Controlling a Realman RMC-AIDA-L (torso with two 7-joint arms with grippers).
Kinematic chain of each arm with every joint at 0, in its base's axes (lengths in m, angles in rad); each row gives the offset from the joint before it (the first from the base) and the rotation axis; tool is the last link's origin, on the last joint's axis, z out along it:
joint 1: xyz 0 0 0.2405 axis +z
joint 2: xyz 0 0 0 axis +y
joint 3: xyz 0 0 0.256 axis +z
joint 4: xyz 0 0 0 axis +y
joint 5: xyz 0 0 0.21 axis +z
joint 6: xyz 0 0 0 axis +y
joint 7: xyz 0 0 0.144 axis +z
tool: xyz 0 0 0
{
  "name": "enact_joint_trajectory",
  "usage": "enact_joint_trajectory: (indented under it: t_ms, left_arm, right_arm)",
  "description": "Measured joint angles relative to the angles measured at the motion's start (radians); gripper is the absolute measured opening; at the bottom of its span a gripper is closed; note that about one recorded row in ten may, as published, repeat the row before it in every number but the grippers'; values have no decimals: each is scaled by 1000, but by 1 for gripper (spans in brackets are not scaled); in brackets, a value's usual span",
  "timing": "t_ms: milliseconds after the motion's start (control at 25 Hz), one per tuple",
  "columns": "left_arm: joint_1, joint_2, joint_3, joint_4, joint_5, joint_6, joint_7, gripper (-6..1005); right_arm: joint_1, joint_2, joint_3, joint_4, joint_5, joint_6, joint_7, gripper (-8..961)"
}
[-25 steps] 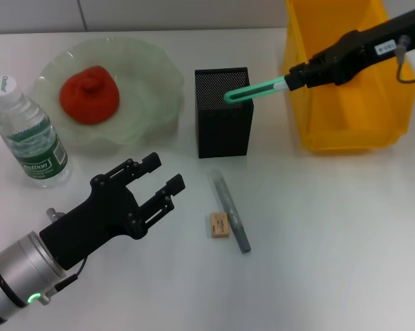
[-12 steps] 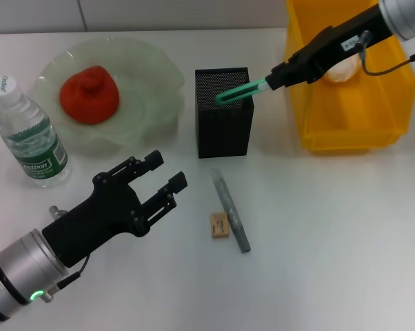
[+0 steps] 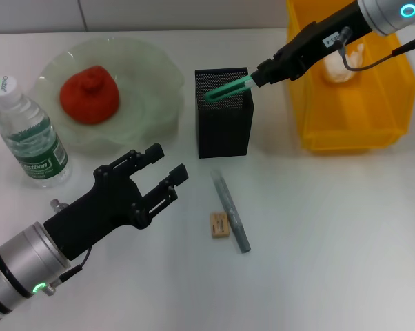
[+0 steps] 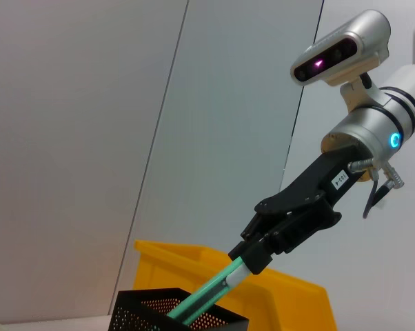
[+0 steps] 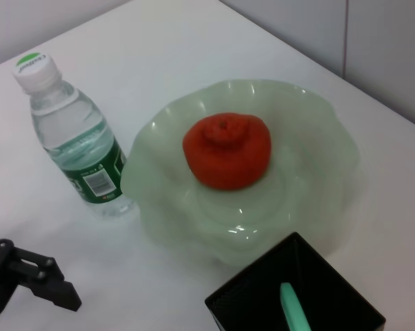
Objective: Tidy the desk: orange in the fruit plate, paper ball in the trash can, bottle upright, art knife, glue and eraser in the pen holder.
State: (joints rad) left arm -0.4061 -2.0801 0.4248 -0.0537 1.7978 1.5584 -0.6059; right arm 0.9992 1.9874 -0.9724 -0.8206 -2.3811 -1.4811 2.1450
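Observation:
My right gripper is shut on a green art knife, held at a slant. The knife's lower end dips into the black mesh pen holder; the left wrist view shows the art knife passing below the holder's rim. On the table in front of the holder lie the grey glue stick and the tan eraser. My left gripper hovers open to their left. The orange rests in the fruit plate. Left of it the bottle stands upright. The paper ball lies in the yellow trash can.
The trash can stands close to the right of the pen holder, under my right arm. The plate sits just left of the holder. Bare white tabletop stretches along the front right. The right wrist view shows the orange, the bottle and the holder.
My right gripper has swung left with the art knife, carrying its lower end farther across the pen holder's opening and uncovering the paper ball. The left gripper has crept slightly forward.

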Motion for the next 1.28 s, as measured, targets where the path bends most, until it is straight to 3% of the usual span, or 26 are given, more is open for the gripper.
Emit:
enact_joint_trajectory:
  t_ms: [80, 520, 720, 920, 1080, 1280]
  left_arm:
    - [-1, 0, 0, 0, 0, -1, 0, 582]
    - [0, 0, -2, 3, 0, -2, 0, 584]
    - [0, 2, 1, 9, 5, -2, 0, 584]
    - [0, 6, 14, 34, 14, -1, -1, 585]
    - [9, 8, 27, 68, 22, -3, -7, 586]
    - [22, 11, 81, 121, 23, -11, -11, 586]
  right_arm:
    - [2, 3, 0, 2, 0, 0, 1, 155]
    - [-31, 35, 8, -41, 22, 23, -19, 346]
    - [-106, 47, 9, -87, 135, 34, -86, 553]
    - [-217, 41, 11, -103, 356, 16, -223, 709]
    - [-292, 31, 11, -102, 495, -68, -335, 709]
    - [-334, 30, 17, -84, 535, -202, -442, 709]
